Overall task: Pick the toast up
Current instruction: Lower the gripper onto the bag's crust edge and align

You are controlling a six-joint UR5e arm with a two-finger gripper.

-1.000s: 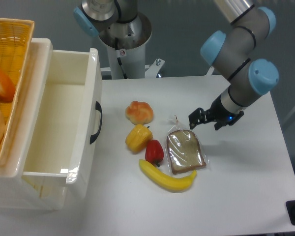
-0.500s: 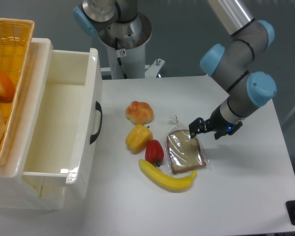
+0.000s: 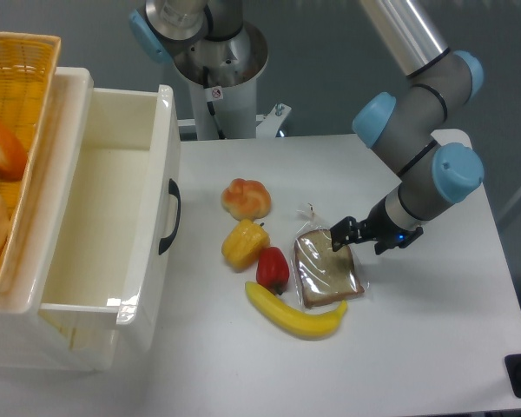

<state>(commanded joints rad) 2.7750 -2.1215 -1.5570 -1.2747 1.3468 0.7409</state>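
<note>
My jaws hang at the toast's (image 3: 327, 269) upper right corner on the worktop (image 3: 434, 330); whether they are apart, I cannot tell.

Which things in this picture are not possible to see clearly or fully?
- Hand: dark and small; open or shut unclear, and whether it touches the toast.
- Basket: cut off by the left edge.
- Banana: whether it touches the toast wrap is unclear.

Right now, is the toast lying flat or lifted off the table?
Lying flat: the toast rests on the table, with the hand at its upper edge.
</note>
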